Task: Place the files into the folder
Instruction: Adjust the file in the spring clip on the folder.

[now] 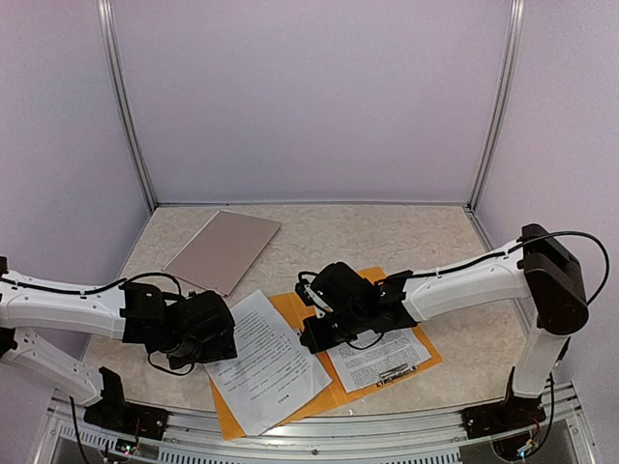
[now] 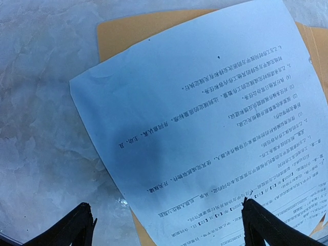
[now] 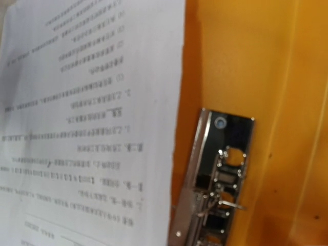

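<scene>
On orange folder (image 3: 266,61), thin printed files (image 1: 271,362), left fingers (image 2: 77,228) wide, right fingers (image 1: 317,338) unclear

left arm (image 1: 58,307): white tubular links, black joint blocks | right arm (image 1: 464,280): white link, large black elbow housing (image 1: 553,280) | cables (image 1: 571,237): thin, black, looping loose along both arms | bases (image 1: 111,411): black brackets | left gripper (image 1: 215,333), right gripper (image 1: 324,329): black, boxy bodies | left fingers (image 2: 77,228): matte black, tapering to points
</scene>
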Robot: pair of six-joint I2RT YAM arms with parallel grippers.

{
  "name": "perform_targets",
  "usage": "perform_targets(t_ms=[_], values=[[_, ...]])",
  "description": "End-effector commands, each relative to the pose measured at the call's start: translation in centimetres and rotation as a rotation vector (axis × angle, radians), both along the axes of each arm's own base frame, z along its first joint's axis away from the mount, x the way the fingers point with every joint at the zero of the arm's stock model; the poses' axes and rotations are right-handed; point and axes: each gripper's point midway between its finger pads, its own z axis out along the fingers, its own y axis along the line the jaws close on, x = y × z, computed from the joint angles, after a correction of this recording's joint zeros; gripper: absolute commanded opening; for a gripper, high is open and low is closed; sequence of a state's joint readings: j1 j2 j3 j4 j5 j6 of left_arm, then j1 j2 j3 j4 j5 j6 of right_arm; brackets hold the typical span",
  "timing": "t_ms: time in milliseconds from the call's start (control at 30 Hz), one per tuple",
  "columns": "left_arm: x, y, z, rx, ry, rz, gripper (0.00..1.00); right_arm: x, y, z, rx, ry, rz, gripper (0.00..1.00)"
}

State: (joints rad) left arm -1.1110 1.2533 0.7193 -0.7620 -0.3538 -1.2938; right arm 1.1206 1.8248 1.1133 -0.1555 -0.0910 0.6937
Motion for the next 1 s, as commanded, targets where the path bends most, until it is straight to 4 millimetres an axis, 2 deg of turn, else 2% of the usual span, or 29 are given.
perform_targets(t_ms=[0, 267, 467, 667, 833, 967], values=[[0.3, -0.5, 0.1, -0.007, 0.011, -0.003, 0.97, -0.1, 0.2, 0.3, 0.013, -0.001, -0.035, 0.00], [-0.4, 0.7, -1.9, -0.011, 0.078, 0.041, 0.95, -0.2, 0.0, 0.4, 0.025, 0.015, -0.054, 0.00], [-0.1, 2.0, -3.2, -0.043, 0.129, 0.100, 0.95, -0.5, 0.3, 0.4, 0.023, 0.025, -0.040, 0.00], [0.8, 1.8, -3.9, -0.051, 0.136, 0.111, 0.95, -1.0, 0.6, -0.2, 0.015, 0.046, -0.018, 0.00], [1.2, 1.1, -5.4, -0.048, 0.169, 0.107, 0.95, -1.5, 0.6, -0.7, 0.000, 0.059, 0.009, 0.00], [1.4, 0.8, -6.1, -0.041, 0.180, 0.106, 0.95, -2.0, 0.5, -0.9, -0.013, 0.066, 0.027, 0.06]])
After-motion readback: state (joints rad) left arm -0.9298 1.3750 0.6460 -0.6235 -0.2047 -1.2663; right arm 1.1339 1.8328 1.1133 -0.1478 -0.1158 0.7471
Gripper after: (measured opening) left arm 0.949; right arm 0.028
